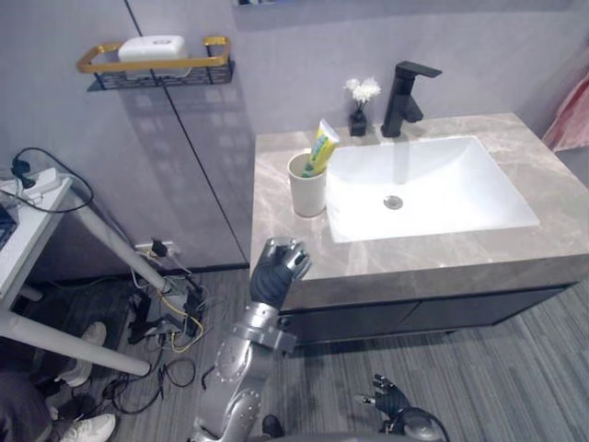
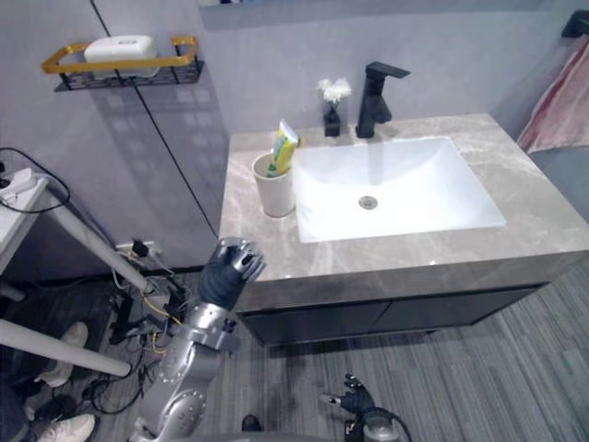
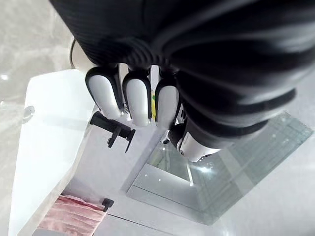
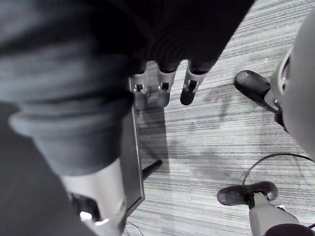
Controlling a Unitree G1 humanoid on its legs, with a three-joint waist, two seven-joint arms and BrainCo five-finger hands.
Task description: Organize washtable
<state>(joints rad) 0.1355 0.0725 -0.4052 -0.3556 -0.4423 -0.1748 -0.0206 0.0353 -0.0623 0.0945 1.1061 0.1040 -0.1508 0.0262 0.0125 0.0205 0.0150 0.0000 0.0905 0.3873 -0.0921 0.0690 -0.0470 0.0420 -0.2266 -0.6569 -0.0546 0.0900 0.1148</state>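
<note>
Left eye view: beige cup stands upright on the grey counter, just left of frame centre, beside the left rim of the white basin. A yellow-green toothpaste tube leans in the cup. The left hand is raised at the counter's front edge, lower centre-left, directly below the cup in frame and well apart from it. Its fingers look curled inward with nothing in them, though the angle is poor. The right hand hangs at bottom right-centre over the floor, fingers loose and straight, empty. A black faucet and a small flower vase stand at upper centre.
</note>
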